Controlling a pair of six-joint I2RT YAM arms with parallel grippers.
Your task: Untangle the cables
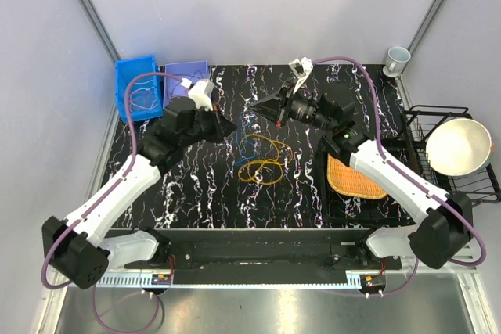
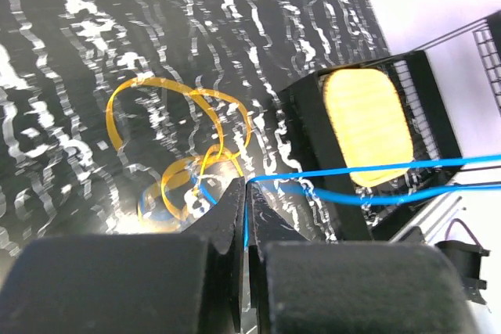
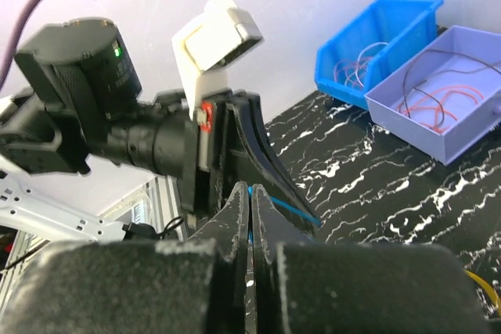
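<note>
Near the middle of the table, a little toward 6 o'clock from both grippers, the yellow-orange loops are seen lying heaped across one another. The blue cable is lifted above them: one stretch is pinched in the left gripper, whose fingers are pressed narrow on it, and another in the right gripper, whose fingers are likewise closed with the blue strand nipped between the tips. The two grippers are held close together, tip toward tip, at about 12 o'clock of the heap. A lower bend of the blue cable is seen beside the yellow-orange loops; whether it is threaded through them cannot be told. Toward 10 o'clock, thin loops are already held in the blue bin and the lavender bin, so part of the sorting is judged done. Freeing the blue cable and untangling the yellow-orange loops are judged left.
</note>
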